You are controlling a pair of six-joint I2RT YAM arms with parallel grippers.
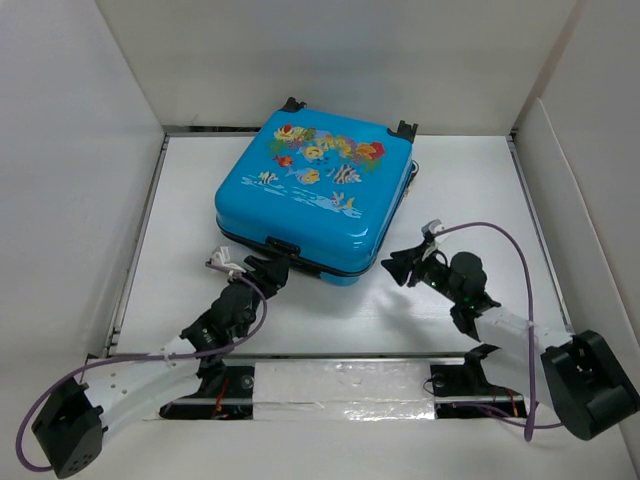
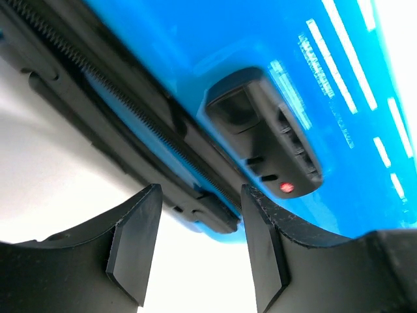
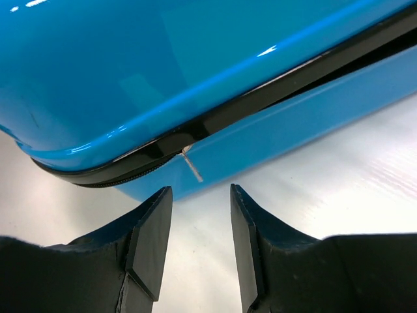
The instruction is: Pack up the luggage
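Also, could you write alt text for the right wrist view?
The bright blue luggage fills the upper frame, with a black zipper seam and a silver pull. Below, the right gripper is open and empty, pointing at the pull.

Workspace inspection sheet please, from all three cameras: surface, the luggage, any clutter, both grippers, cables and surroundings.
Surface: white table; shiny taped strip along its near edge.
Job's things: blue luggage lying flat, lid down, fish print up; small silver tab hangs at its seam.
Clutter: nothing seen.
Grippers: left gripper open at the luggage's near edge, zip track just ahead of its fingers, lock beyond; right gripper open by the near right corner, gripping nothing.
Cables: a purple cable loops off each arm, apart from the luggage.
Surroundings: white panels on three sides.
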